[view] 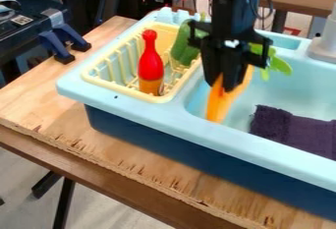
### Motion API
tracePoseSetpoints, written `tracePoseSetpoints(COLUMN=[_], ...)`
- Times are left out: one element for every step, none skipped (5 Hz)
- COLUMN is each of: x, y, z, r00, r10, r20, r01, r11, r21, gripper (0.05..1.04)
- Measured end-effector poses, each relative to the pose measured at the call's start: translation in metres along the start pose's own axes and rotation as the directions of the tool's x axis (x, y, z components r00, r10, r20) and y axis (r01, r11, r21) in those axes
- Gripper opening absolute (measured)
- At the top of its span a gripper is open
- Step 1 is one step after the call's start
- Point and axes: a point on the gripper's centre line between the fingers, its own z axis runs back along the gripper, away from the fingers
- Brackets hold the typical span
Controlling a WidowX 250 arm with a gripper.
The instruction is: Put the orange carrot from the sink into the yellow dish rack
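The black gripper (pixel 223 84) hangs over the near left corner of the sink basin, its fingers closed around an orange carrot (pixel 219 108). The carrot is tilted, its tip pointing down by the basin's near left wall and its green leaves (pixel 279 65) up behind the gripper to the right. To the left, a red and orange bottle-shaped toy (pixel 151 66) stands in the yellow drying rack (pixel 168 96). Behind it in the rack lies a green vegetable (pixel 183 43), partly hidden by the gripper's body. A dark purple cloth (pixel 293 129) lies in the basin, right of the carrot.
The light blue sink's rim (pixel 154 114) surrounds the rack and basin on a wooden table (pixel 39 93). A grey faucet base (pixel 322 48) rises at the right rear. Blue clamps (pixel 62 41) are at the left, beside a black case.
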Motion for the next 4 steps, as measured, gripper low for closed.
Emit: tracePoseSetpoints(x=[-0.008, -0.016, -0.02, -0.017], y=[0.002, 0.013, 0.048, 0.073], z=[0.018, 0.046, 0.065, 0.091], r00=[1.0, 0.997, 0.993, 0.984], r10=[-0.009, -0.027, 0.004, 0.059], r20=[0.015, 0.077, 0.115, 0.171], r01=[0.01, 0.03, 0.003, -0.049], r11=[1.0, 0.999, 0.998, 0.997], r21=[-0.019, -0.04, -0.059, -0.065], gripper=[0.301, 0.262, 0.238, 0.234])
